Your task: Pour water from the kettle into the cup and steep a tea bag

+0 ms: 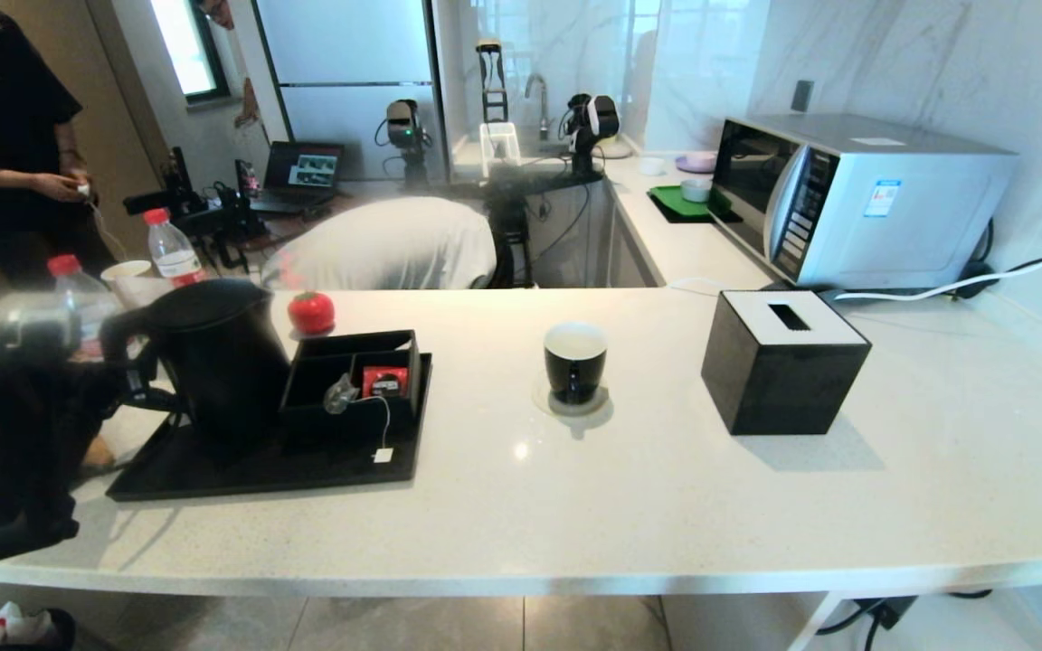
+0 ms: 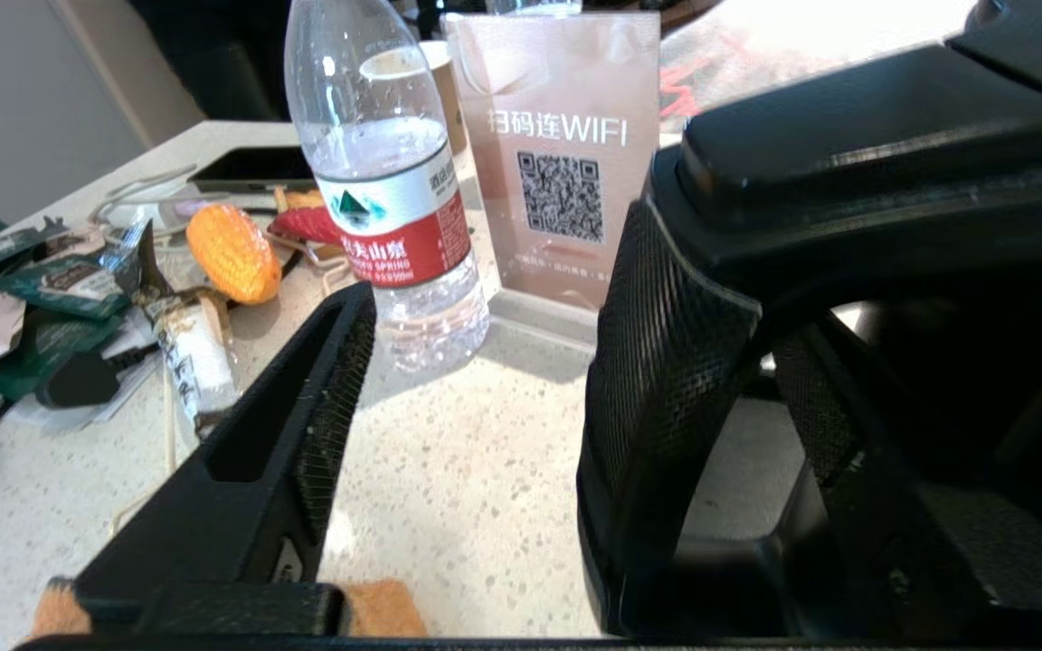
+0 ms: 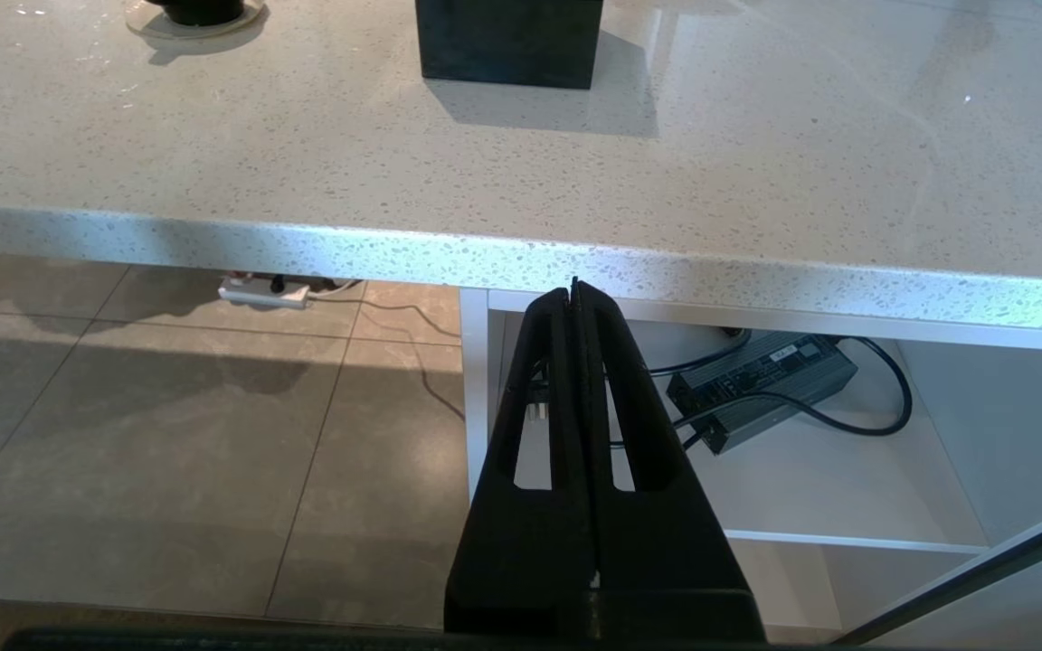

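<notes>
The tall matte black kettle (image 1: 218, 362) stands on a black tray (image 1: 213, 470) at the counter's left. My left gripper (image 1: 126, 362) is at its loop handle (image 2: 666, 398). It is open: one finger (image 2: 313, 407) stands well clear outside the handle, the other finger's pad (image 2: 815, 425) shows inside the loop. The small black cup (image 1: 575, 360), white inside, sits on a clear coaster mid-counter. The tea bag (image 1: 340, 395) lies at a black organiser's edge, its string running to a white tag (image 1: 383, 455). My right gripper (image 3: 575, 291) is shut and empty, above the counter's front edge.
A red sachet (image 1: 385, 382) lies in the organiser (image 1: 349, 362). Behind the kettle are a red tomato-like thing (image 1: 311, 312), water bottles (image 2: 385, 181) and a WiFi sign (image 2: 562, 154). A black tissue box (image 1: 783, 362) and microwave (image 1: 856, 194) stand right of the cup.
</notes>
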### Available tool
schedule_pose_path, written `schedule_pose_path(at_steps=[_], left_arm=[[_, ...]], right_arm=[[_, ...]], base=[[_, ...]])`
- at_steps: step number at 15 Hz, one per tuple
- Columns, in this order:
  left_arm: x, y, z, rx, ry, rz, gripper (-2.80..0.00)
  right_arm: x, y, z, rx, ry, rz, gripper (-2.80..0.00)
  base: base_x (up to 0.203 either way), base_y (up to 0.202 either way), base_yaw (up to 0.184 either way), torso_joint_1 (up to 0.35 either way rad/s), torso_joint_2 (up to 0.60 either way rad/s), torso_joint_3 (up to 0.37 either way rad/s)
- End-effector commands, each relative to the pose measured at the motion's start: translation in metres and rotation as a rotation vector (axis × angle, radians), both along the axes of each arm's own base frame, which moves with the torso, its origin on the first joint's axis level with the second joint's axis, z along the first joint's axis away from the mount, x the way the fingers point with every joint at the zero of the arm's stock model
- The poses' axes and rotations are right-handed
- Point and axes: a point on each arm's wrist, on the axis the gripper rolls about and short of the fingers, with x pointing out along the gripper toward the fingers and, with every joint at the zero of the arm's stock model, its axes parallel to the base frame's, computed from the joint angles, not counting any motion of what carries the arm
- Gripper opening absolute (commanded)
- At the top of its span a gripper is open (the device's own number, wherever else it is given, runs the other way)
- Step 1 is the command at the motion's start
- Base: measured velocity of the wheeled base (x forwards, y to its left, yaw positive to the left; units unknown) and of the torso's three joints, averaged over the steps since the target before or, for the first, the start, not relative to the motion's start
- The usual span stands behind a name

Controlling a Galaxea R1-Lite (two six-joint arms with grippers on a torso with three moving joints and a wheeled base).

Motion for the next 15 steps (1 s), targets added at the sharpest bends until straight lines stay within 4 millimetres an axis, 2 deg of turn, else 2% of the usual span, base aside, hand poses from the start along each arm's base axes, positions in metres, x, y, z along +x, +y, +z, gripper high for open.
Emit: schedule_pose_path(at_steps=[1,9,15], left_arm=[[-0.005,-0.002,0.007,0.020,-0.039,0.001,0.00],[-0.031,-0.013,0.013,-0.004,0.016,0.002,0.00],[-0.076,-0.007,0.021,-0.007,0.074,0.072,0.00]], right_arm=[[0.000,0.000,0.000,-0.001,0.002,0.001,-2.80],[0.000,0.000,0.000,-0.001,0.002,0.001,-2.80],[0.000,0.000,0.000,-0.001,0.002,0.001,-2.80]], base=[[0.000,0.000,0.000,0.000,0.00,0.000],[0.000,0.000,0.000,0.000,0.00,0.000],[0.000,0.000,0.000,0.000,0.00,0.000]])
